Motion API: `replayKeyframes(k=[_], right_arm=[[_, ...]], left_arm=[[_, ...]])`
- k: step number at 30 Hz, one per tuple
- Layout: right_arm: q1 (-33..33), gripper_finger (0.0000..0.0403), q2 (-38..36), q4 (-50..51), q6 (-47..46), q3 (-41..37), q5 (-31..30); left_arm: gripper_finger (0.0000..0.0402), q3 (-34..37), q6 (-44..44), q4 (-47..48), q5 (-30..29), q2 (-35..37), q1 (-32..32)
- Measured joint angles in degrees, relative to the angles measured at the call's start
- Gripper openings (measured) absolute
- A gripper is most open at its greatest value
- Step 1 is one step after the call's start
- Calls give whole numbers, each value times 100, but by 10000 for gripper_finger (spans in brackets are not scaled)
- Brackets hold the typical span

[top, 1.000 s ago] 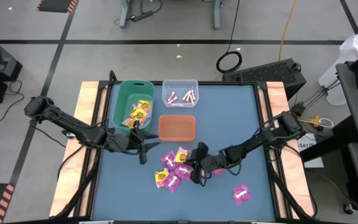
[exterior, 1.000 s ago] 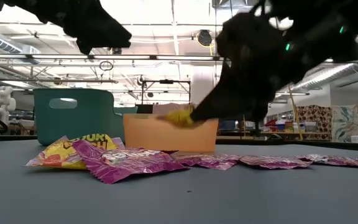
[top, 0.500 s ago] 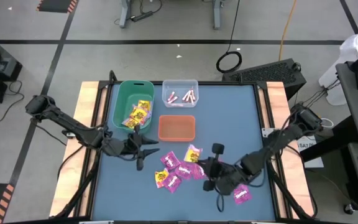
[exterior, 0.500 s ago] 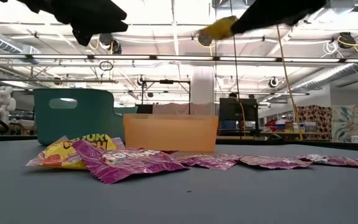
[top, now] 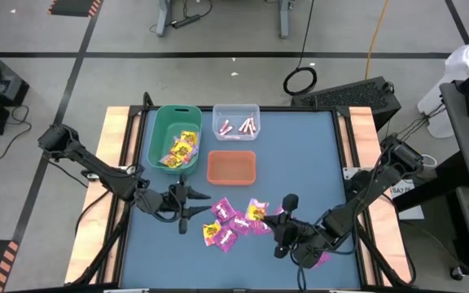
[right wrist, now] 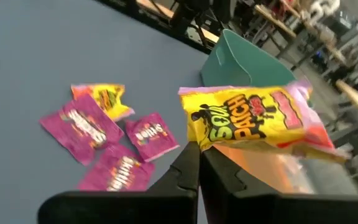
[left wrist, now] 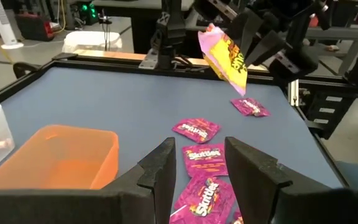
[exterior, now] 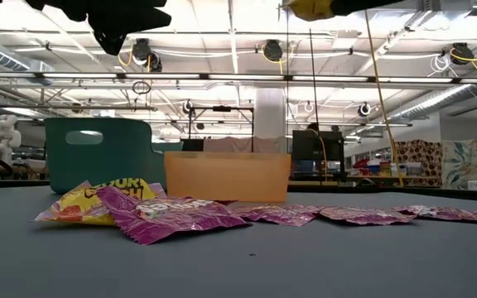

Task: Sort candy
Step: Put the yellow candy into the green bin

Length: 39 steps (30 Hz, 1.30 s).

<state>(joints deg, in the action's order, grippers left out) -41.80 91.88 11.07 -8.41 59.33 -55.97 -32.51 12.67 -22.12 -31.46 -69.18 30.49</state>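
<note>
My right gripper (top: 273, 220) is shut on a yellow candy packet (right wrist: 253, 121), high above the table's middle; in the low view the packet (exterior: 313, 8) is at the top edge. Several magenta packets (top: 230, 221) and one yellow packet (top: 212, 233) lie flat on the blue table below and to its left. My left gripper (left wrist: 197, 171) hovers open over the table, left of that pile, with nothing between its fingers. The green bin (top: 175, 134) holds yellow packets. The clear bin (top: 236, 122) holds pale pink sticks. My right gripper pinches the yellow packet by one edge (right wrist: 199, 147) between its two shut fingers. The fingers come from the table's right-near side, slanting a little downward. The packet (left wrist: 225, 59) is lifted clear of the table and hangs tilted from the fingers.
An orange bin (top: 232, 167) stands between the pile and the far bins. One magenta packet (top: 317, 257) lies near the front right, partly under my right arm. Wooden rails (top: 112, 187) run along the table's left and right edges.
My right gripper has risen from the pile with the yellow packet, drawn back toward the table's right-near corner and rolled; the packet now hangs clear, high above the table. My left gripper has drifted toward the near edge, still open.
</note>
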Motion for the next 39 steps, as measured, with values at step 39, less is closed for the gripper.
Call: replayKeyframes(k=[39], right_arm=[[181,0,2,343,-654,-4,-863]], left_arm=[[144,0,-251,-630,-4,-152,-3]])
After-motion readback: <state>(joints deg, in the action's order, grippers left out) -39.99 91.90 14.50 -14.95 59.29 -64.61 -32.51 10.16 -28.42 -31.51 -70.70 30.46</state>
